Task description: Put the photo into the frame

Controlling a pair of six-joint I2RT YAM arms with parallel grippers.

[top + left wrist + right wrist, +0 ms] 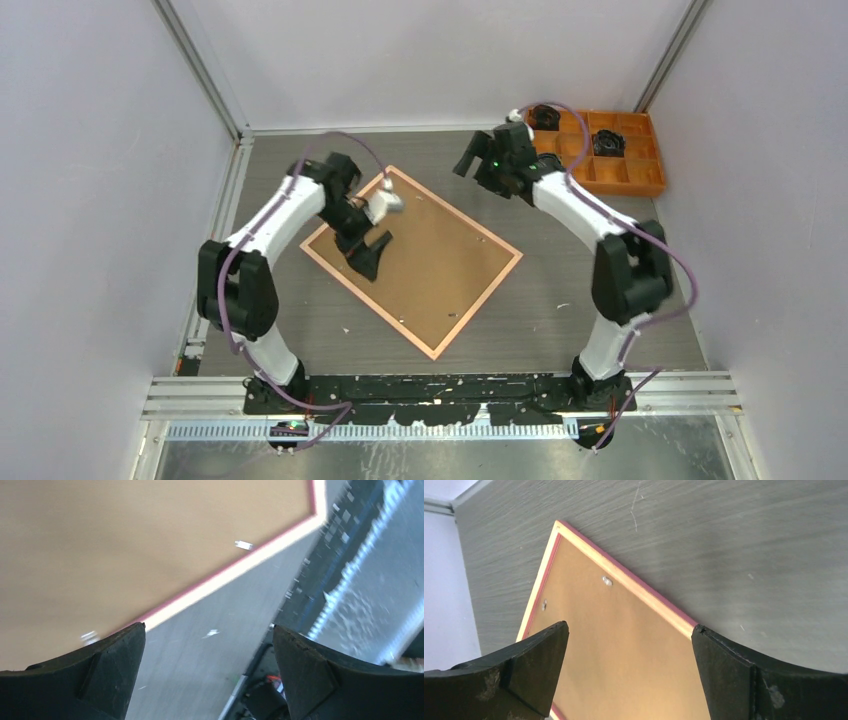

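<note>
Overhead, shows a large thin-bordered rectangular picture frame [476, 304] lying flat mid-way across a grey wood-grain table [570, 325], turned corner-on like a diamond, tan back upward, with a pink line along the rim. Holds a plain brown backing board [440, 265] inside that border, with small silver metal tabs [607, 581] near the edge.

Shows the left gripper [368, 262] over the left part of the board, black fingers spread wide and pinching nothing; not touching the board. From its wrist, looks blurrily past both fingers at a frame edge and bare table beside it.

Shows the right gripper [475, 160] above bare table just beyond the frame's far edge, fingers likewise spread and empty, with a frame corner in its wrist view.

Places an orange plastic compartment tray [620, 185] at the far right, well apart from the frame, with black objects [607, 142] in three compartments.
</note>
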